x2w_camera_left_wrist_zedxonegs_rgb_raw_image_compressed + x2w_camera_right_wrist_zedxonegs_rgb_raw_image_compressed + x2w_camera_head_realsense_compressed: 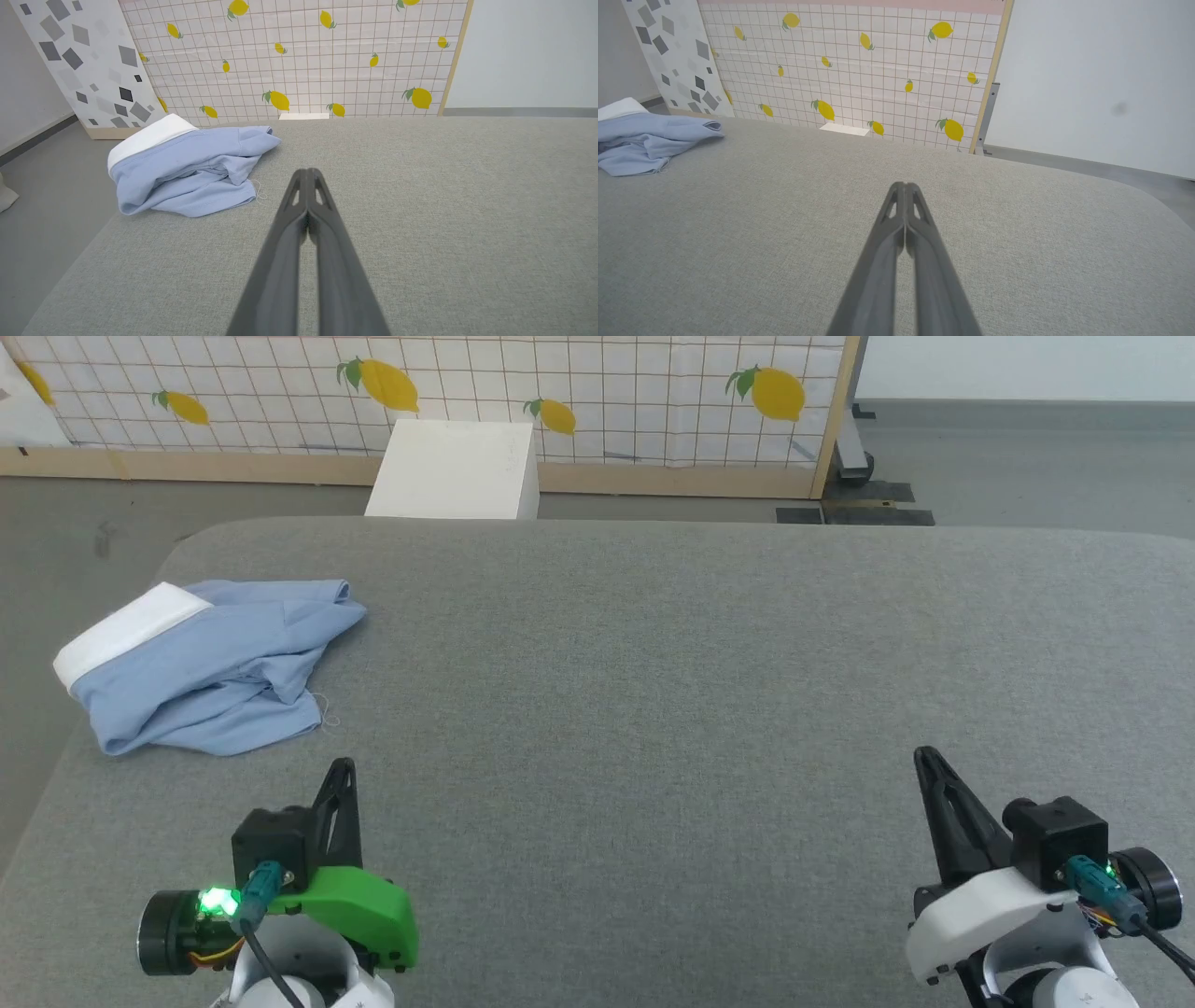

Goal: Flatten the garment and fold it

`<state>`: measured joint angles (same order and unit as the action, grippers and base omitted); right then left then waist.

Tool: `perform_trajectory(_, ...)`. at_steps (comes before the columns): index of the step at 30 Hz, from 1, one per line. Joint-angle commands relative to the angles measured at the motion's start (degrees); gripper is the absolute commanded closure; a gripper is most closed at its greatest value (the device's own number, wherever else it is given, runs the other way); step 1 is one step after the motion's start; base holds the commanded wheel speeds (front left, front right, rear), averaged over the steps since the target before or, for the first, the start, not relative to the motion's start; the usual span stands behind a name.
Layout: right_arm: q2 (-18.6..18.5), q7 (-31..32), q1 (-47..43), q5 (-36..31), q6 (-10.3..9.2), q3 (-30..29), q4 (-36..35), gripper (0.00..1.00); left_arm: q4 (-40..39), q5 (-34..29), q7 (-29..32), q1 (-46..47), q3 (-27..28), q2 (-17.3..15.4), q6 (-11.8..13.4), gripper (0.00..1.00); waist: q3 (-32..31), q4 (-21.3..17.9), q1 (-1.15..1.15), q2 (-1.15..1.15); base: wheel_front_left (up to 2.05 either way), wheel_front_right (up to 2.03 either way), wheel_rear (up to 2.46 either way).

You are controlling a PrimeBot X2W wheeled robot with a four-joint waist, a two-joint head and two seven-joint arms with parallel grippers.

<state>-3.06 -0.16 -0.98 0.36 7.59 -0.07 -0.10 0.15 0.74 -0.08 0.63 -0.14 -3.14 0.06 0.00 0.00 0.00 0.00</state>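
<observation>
The garment (219,667) is a light blue shirt with a white band, lying crumpled in a heap at the far left of the grey table (653,691). It also appears in the left wrist view (191,168) and at the left edge of the right wrist view (644,140). My left gripper (345,767) sits at the lower left, shut and empty, a short way in front of the heap and apart from it. My right gripper (924,756) rests at the lower right, shut on nothing, far from the shirt. Both pairs of fingers (308,175) (905,186) are pressed together.
A white box (457,471) stands on the floor beyond the table's far edge. Behind it runs a lemon-print grid panel (597,392) in a wooden frame. The table's left edge lies just beside the shirt.
</observation>
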Motion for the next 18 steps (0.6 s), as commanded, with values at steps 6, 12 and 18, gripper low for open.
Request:
perform_trajectory(6, 0.0, 0.0, 0.0, 0.0, 0.00, 0.0, 0.0, 0.00, 0.0, 0.3, 0.0, 0.0, -0.1, 0.0, 0.0, 0.00, 0.0, 0.0, 0.00, 0.00, 0.00, 0.00, 0.00)
perform_trajectory(12, -0.1, 0.1, -0.2, 0.1, -0.01, 0.1, 0.1, 0.00, 0.0, 0.3, 0.1, -0.4, -0.1, 0.0, 0.1, 0.00, -0.5, -0.1, 0.00, 0.00, 0.00, 0.00, 0.00)
perform_trajectory(18, -0.3, 0.2, -0.4, 0.0, -0.01, 0.2, 0.1, 0.00, -0.2, 0.2, 0.3, -0.8, -0.1, 0.0, 0.2, 0.00, -0.8, -0.2, 0.00, 0.00, 0.00, 0.00, 0.00)
